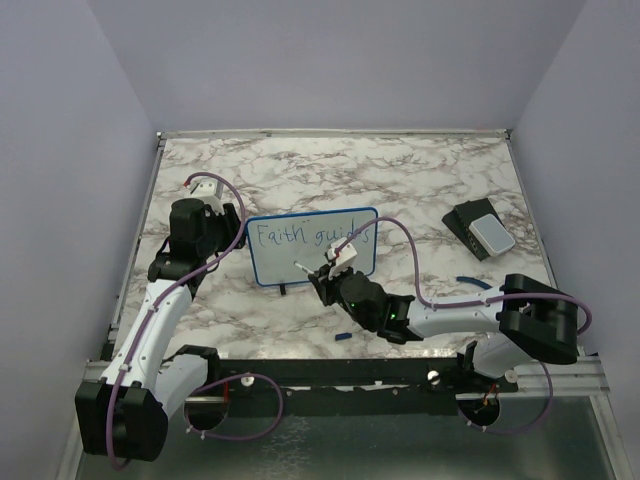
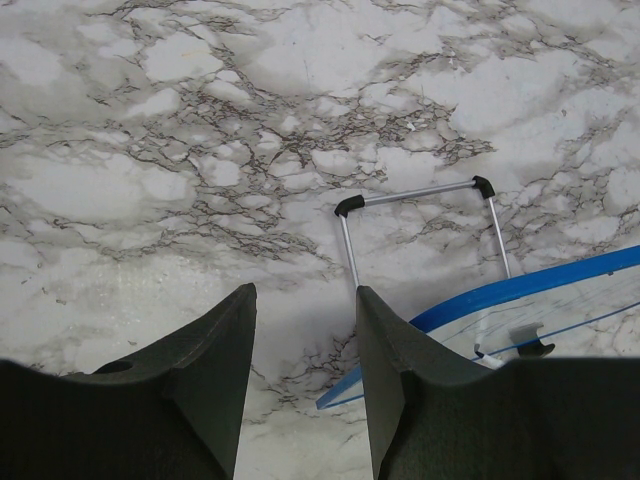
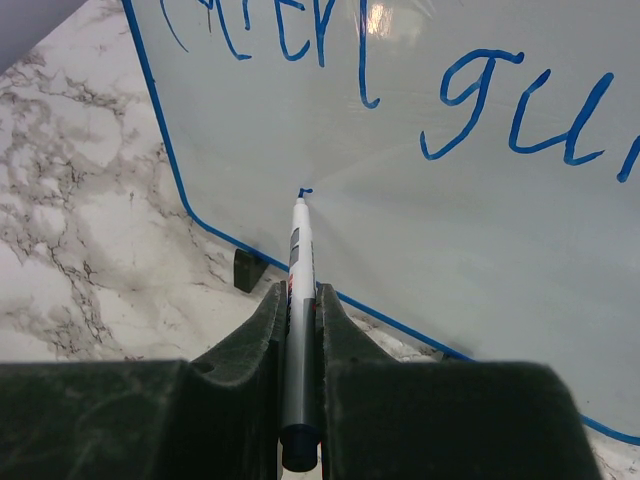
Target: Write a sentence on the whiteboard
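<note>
The whiteboard (image 1: 312, 245) stands upright on the marble table (image 1: 420, 180), in the middle of the top view, with a small black foot (image 3: 248, 270) under its lower edge. On its upper part the sentence (image 1: 300, 236) is written in thin blue letters. "Faith" is clear. The next word begins with "guid", and its end is partly behind the right arm.

The right gripper (image 1: 325, 272) is just in front of the lower middle of the board. In the right wrist view the right gripper (image 3: 298, 295) is clamped on a marker (image 3: 298, 300), which lies straight between the two dark fingers (image 3: 262, 330). The tip of the marker touches the white surface. A very short blue stroke (image 3: 304, 190) is at the tip, below the first word.

The left gripper (image 1: 200, 185) is at the upper left of the board. In the left wrist view the left gripper (image 2: 303, 292) has its fingers apart, with marble and the board's blue corner showing between them. It holds nothing. In the lower right of that view is the blue edge of the board (image 2: 520, 288), and a thin wire stand (image 2: 420, 195) with black corners is above it.

A dark block with a pale grey pad (image 1: 482, 230) lies at the right of the top view, well apart from the board. A small blue piece (image 1: 343, 336) lies near the lower edge of the table.
</note>
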Robot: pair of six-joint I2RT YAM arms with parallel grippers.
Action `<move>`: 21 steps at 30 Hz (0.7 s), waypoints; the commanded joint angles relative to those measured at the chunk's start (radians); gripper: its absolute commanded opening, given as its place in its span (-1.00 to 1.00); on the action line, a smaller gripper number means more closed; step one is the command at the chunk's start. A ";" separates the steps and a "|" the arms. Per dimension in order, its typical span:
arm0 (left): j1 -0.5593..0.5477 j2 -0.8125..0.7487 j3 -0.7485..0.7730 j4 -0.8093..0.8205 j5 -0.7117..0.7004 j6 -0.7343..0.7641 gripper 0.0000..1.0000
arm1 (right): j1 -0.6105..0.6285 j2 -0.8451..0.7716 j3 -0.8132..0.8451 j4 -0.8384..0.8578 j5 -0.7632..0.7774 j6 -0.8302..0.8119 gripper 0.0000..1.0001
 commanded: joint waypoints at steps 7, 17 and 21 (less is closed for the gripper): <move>-0.005 -0.014 -0.014 0.000 -0.005 0.001 -0.07 | 0.005 0.009 0.009 -0.042 0.011 0.009 -0.99; -0.005 -0.015 -0.014 0.000 -0.004 -0.001 -0.07 | 0.005 -0.014 -0.015 -0.067 0.030 0.032 -0.99; -0.005 -0.015 -0.013 0.000 -0.005 -0.001 -0.07 | 0.006 -0.020 -0.019 -0.070 0.039 0.037 -0.99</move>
